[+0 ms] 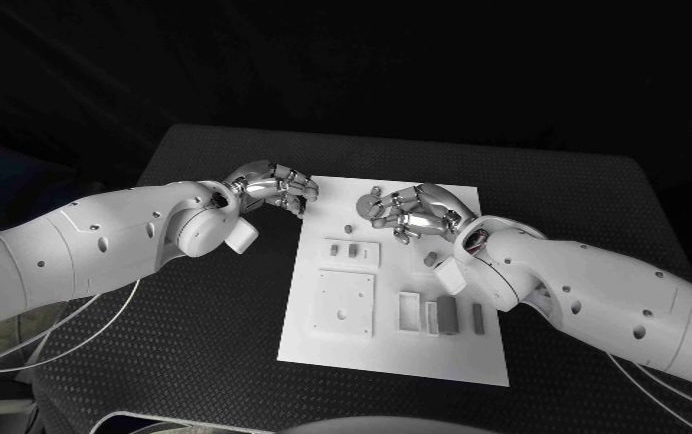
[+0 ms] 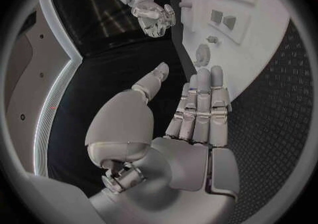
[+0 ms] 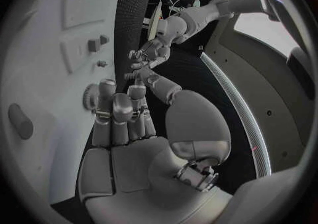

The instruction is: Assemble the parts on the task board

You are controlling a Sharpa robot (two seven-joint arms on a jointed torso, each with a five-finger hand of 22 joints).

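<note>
Both hands empty over the board's far end.
You see left hand [image 1: 270, 188] and right hand [image 1: 410, 212] with fingers apart above task board [image 1: 433, 359].

- Task board [image 1: 335, 349]: white rectangular plate, lying flat at the middle of the desk.
- Parts: two small pegs [image 1: 345, 250] stand in a raised rectangular block; a small gear [image 1: 348, 227] lies beyond it.
- Four upright rectangular pieces [image 1: 444, 315], two white and two grey, stand side by side near the board's right edge.
</note>
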